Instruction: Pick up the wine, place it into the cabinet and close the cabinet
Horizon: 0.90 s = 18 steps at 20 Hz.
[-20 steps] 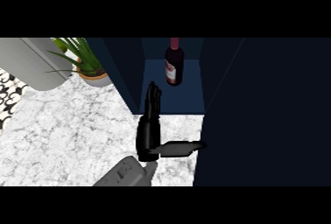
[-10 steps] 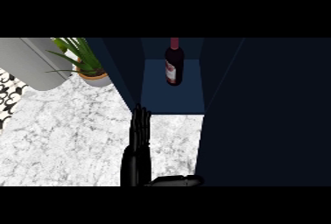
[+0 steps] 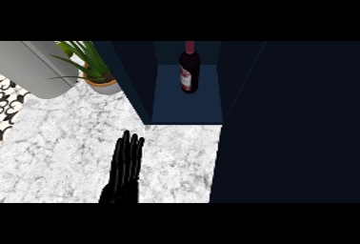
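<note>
Standing upright inside the open cabinet [image 3: 186, 102] at 12 o'clock, the wine [image 3: 188, 71] is untouched — one robot hand [image 3: 125, 171], straight-fingered and empty, hovers over the counter [image 3: 63, 143] at 7.

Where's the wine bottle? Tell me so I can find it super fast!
Find the big dark blue cabinet at the top of the marble counter. Inside its open middle stands the wine bottle. It is dark with a red neck and pale label, unlike the leafy potted plant outside.
</note>
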Each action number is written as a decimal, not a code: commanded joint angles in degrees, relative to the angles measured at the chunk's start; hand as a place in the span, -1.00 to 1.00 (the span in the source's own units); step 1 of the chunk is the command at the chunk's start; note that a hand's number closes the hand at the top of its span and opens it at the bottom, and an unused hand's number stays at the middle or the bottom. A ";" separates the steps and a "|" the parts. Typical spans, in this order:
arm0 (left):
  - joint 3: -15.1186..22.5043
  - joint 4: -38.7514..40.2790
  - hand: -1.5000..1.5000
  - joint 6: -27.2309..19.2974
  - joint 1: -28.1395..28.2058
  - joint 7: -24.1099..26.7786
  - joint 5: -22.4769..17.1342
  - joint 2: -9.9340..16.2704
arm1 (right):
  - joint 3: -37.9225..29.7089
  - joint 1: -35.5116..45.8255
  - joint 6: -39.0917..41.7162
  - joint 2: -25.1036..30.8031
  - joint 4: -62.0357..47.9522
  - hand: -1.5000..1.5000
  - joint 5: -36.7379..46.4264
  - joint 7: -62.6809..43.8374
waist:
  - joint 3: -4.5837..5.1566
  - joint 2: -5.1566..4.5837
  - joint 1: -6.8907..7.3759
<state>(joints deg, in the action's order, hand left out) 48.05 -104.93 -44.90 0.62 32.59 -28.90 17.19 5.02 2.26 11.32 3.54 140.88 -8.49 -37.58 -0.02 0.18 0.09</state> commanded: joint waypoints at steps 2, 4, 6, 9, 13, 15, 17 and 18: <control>-2.69 -9.18 -1.00 6.19 4.90 -1.72 -1.75 9.12 | 1.60 -3.15 2.06 0.04 3.91 1.00 -5.06 -0.97 | 0.01 -0.02 0.08; 0.28 -14.45 -1.00 4.61 9.82 -1.49 0.44 12.09 | 2.88 -4.31 3.27 0.63 5.53 1.00 -4.33 -0.63 | -0.01 0.09 0.21; -5.92 -7.82 -1.00 11.20 7.12 -0.16 -3.44 10.99 | -0.04 -2.81 4.18 2.18 5.81 1.00 -7.51 -1.35 | 0.03 -0.11 -0.18; -7.60 -12.41 -1.00 11.25 11.60 0.45 -4.13 14.24 | 9.05 -6.88 2.84 -1.54 6.16 1.00 -5.61 -3.00 | 0.05 0.01 0.06; -14.34 -17.67 -1.00 13.66 13.64 -1.75 -8.06 19.77 | 12.94 -5.26 -0.62 -3.46 4.66 1.00 -7.08 -8.60 | 0.06 0.01 0.50; -15.55 -15.63 -1.00 16.50 16.67 2.22 -8.17 19.62 | 13.52 -9.43 1.18 -2.48 8.17 1.00 -8.56 -8.72 | 0.05 0.05 0.14; -15.74 -14.27 -1.00 16.84 16.00 3.19 -7.84 17.25 | 16.40 -9.49 -0.29 -3.53 5.20 1.00 -7.75 -7.96 | 0.05 -0.03 0.07; -19.35 -16.03 -1.00 17.81 16.78 1.63 -10.59 19.86 | 20.65 -11.66 0.44 -3.54 7.50 1.00 -5.77 -8.11 | 0.06 0.11 -0.03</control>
<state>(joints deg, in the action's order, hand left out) 33.92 -119.86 -30.03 15.54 34.10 -36.15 34.81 20.21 -5.16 12.06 -0.03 140.27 -9.62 -42.39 0.00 0.19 0.17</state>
